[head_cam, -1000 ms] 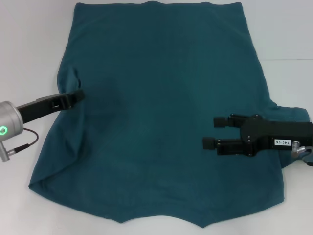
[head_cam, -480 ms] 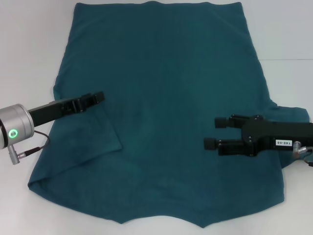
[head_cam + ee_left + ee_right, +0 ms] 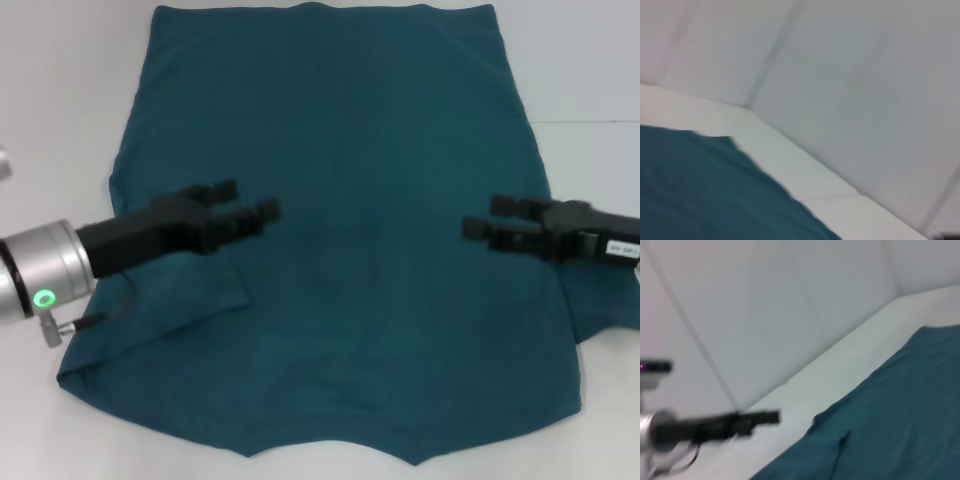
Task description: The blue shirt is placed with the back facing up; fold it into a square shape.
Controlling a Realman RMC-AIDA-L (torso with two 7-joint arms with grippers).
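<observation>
Lying flat on the white table (image 3: 60, 90), the dark teal-blue fabric T-shirt (image 3: 350, 150) has both tools over it: left tool (image 3: 245, 208) and right tool (image 3: 486, 220), each spread and empty.

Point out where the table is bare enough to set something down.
Bare white table lies left of the blue shirt and at the far right corner beyond its sleeve. The middle is crowded: left gripper and right gripper hang over the cloth.
</observation>
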